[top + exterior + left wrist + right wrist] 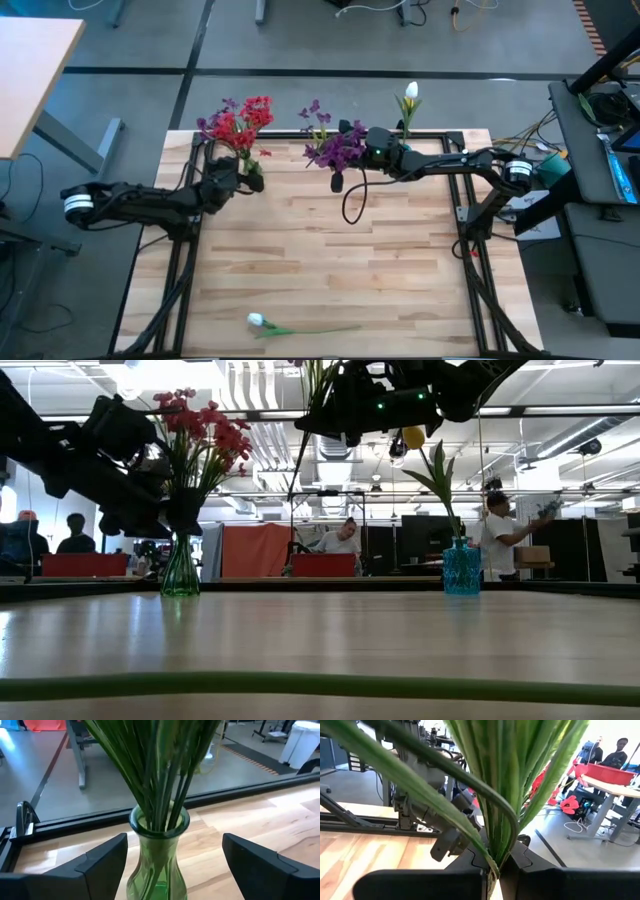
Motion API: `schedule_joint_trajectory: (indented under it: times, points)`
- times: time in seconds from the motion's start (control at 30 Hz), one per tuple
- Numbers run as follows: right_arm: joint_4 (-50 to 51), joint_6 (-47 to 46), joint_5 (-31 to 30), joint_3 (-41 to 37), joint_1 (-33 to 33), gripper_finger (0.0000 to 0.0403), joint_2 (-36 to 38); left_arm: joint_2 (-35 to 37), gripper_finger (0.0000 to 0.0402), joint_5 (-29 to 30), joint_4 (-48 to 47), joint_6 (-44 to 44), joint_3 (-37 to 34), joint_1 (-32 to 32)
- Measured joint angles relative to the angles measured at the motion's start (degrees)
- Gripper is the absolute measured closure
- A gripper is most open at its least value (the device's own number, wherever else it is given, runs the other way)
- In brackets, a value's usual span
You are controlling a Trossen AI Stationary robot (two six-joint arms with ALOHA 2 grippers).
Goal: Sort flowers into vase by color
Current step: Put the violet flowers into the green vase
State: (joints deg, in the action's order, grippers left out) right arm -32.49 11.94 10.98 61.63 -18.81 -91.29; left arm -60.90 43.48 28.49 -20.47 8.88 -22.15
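Note:
A green glass vase (159, 845) with red flowers (238, 122) stands on its base at the table's far left. My left gripper (174, 855) is open, a finger on either side of the vase's neck, touching nothing. My right gripper (492, 870) is shut on a bunch of purple flowers (332, 150), high above the far middle of the table. A blue vase (462, 567) at the far right holds one tulip (410, 93). A white tulip (256, 320) lies flat near the table's near edge, and its stem (320, 685) crosses the low view. My right gripper pinches the purple bunch's green stems (495, 851) between its two fingers, several stems together. The arm reaches in from the table's right, roughly level. Stems and long leaves fan out beyond the fingers. The low view shows the bunch lifted clear of the table.
The far edge carries a black frame rail (75, 822). A loop of black cable (350, 205) hangs below my right arm. Bare wood (330, 260) lies between the vases and the lying tulip. People (500, 535) stand in the room behind the table.

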Motion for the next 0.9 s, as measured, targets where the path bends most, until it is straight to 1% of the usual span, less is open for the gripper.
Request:
schedule_joint_trajectory:
  times: [0.1,0.2,0.37,0.63,0.9]
  points:
    - [-0.7,-1.03,0.0,0.0,-0.04,0.0391,-0.02,-1.65,0.0102,0.0,0.12,0.14,0.0,0.0]
    - [-1.58,-0.82,0.03,0.0,-0.28,0.0391,0.0,-3.53,0.0108,0.0,2.13,2.3,0.0,-0.01]
    - [-3.9,-1.31,-0.02,0.02,-0.76,0.0391,-0.02,-6.88,0.0112,0.01,8.73,5.19,0.0,-0.26]
    - [-4.07,-2.19,0.0,0.02,-0.74,0.039,-0.02,-12.8,0.0112,-0.02,15.97,4.81,0.0,-2.47]
    - [-3.75,-2.62,0.13,1.36,-0.74,0.039,-0.06,-18.62,0.0112,-0.57,23.53,4.77,0.0,-2.6]
